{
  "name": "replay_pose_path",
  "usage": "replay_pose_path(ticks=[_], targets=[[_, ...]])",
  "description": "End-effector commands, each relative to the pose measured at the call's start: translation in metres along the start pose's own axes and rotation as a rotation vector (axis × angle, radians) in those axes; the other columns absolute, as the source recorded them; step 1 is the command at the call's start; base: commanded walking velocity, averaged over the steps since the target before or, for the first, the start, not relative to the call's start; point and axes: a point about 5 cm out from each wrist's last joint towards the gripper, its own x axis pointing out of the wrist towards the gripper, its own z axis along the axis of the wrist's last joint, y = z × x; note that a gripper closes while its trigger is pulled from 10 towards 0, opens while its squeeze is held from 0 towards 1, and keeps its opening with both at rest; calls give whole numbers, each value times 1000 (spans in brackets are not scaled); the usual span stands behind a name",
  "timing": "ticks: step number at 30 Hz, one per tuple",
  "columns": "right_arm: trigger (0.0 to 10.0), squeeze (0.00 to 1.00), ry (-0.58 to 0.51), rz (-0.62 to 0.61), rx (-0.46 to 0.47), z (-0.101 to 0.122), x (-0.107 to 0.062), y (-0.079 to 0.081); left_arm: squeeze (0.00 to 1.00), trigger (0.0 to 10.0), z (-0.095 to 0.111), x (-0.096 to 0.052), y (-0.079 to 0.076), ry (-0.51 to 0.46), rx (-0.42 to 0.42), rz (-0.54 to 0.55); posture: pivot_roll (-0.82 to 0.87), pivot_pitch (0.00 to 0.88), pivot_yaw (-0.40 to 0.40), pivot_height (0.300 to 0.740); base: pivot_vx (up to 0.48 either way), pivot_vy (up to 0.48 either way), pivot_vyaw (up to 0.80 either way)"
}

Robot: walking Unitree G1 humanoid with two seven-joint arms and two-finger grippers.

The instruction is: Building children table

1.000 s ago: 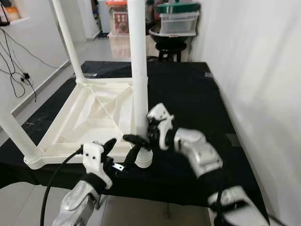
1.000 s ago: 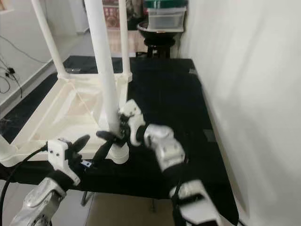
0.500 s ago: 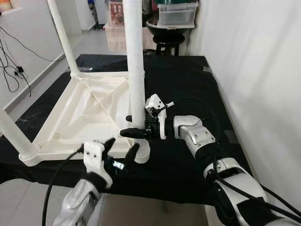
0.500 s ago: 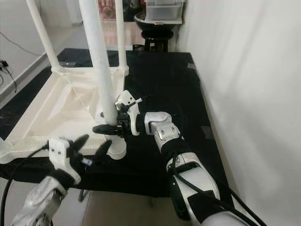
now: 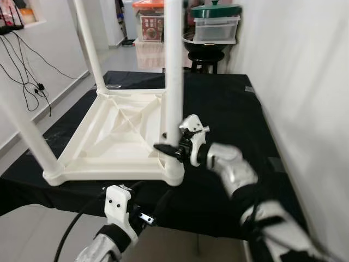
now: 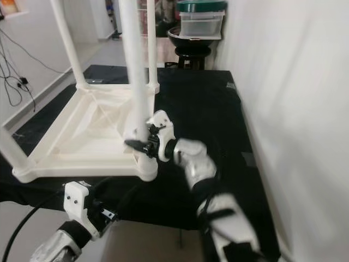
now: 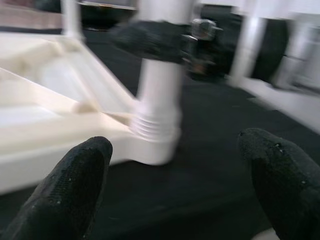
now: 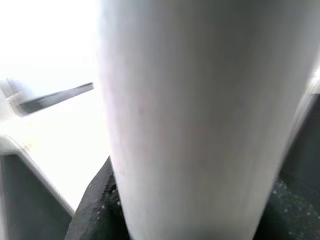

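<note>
White children's table lies upside down on the black-covered counter, centre-left of the head view, legs pointing up. Right gripper is clamped on the near-right leg just above its threaded socket at the table's near corner; in the right wrist view the leg sits tight between the fingers. Left gripper hangs above the counter's front edge, lower left of frame, fingers spread wide, holding nothing, facing that same socket. Judgement: step in hand is seating or screwing this leg home; 3 other legs look already upright. Next move probably calls for turning the leg about its own axis while keeping it vertical, maybe with the left gripper steadying the corner. Room: the table's near edge lies close to the counter's front edge, so pulling back risks sliding it off. Open black counter to the right of the leg; wall bounds the right side. Storage bins upper centre, well apart.
</note>
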Motion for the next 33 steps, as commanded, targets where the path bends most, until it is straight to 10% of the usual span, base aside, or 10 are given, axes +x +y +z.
replay_pose_path(ticks=[1, 4, 5, 9, 10, 19, 20, 28, 29, 33], targets=[[0, 0, 151, -19, 5, -27, -7, 3, 0, 9961, -2, 3, 8, 20, 46, 19, -19, 0, 26, 740, 0, 0, 0], [0, 0, 158, -26, 0, -27, -1, 0, 0, 9020, -1, 3, 8, 26, 56, 10, 0, 0, 14, 740, 0, 0, 0], [0, 0, 163, -26, 6, -27, 1, 1, 0, 0, 0, 3, 9, 25, 63, 18, 1, 0, 15, 740, 0, 0, 0], [0, 0, 165, -26, 9, -27, 2, 2, 0, 0, 0, 2, 9, 26, 68, 25, 1, 0, 15, 740, 0, 0, 0], [10000, 0, 148, 25, 7, -21, 7, 4, 0, 0, 1, 3, 10, 24, 78, 39, 3, 0, 20, 740, 0, 0, 0], [10000, 0, -4, 199, -18, 33, 19, -8, 0, 0, 2, 5, 12, 24, 105, 68, 13, 0, 9, 740, 0, 0, 0], [10000, 1000, -27, 264, -19, 42, 19, -10, 0, 0, 2, 5, 12, 24, 106, 70, 17, 0, 4, 740, 0, 0, 0], [10000, 1000, -84, 517, -50, 57, 13, -7, 0, 0, 2, 6, 12, 23, 108, 74, 23, 0, 1, 740, 0, 0, 0], [10000, 357, -74, 633, -89, 60, 12, -8, 0, 0, 1, 7, 12, 24, 113, 74, 38, 0, -1, 740, 0, 0, 0], [10000, 0, -24, 750, -127, 60, 14, -12, 0, 0, 1, 8, 11, 28, 120, 73, 52, 0, -6, 740, 0, 0, 0]])
